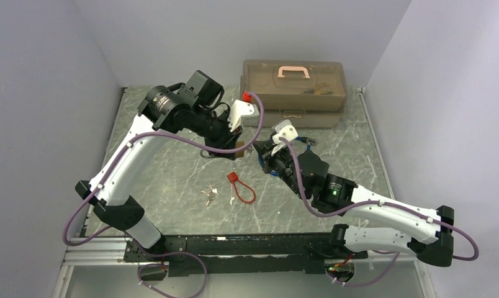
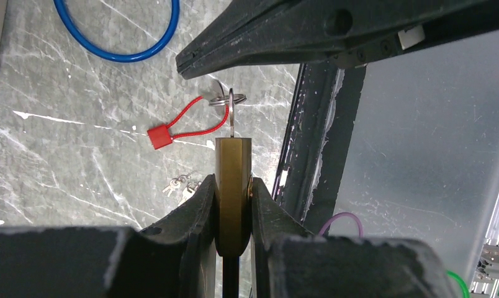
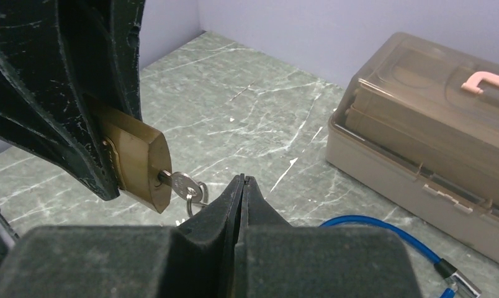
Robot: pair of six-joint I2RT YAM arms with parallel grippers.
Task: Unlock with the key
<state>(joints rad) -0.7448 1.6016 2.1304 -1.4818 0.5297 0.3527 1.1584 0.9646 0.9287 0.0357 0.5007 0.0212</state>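
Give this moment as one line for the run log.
left jaws: shut on padlock | key: inserted in padlock | right jaws: shut, beside key ring

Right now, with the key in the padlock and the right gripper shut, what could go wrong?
1. The right gripper looks shut beside the key, not on it; a twist may turn nothing or knock it loose.
2. The left gripper grips the padlock only by its flat sides; turning force could swivel it.

We see a green marbled table (image 1: 172, 167) carrying a brown lidded box (image 1: 293, 93) (pink handle on top) at its far edge, a blue cable loop (image 2: 123, 58), a red cable lock (image 1: 241, 186), and small keys (image 1: 210, 194) near it.
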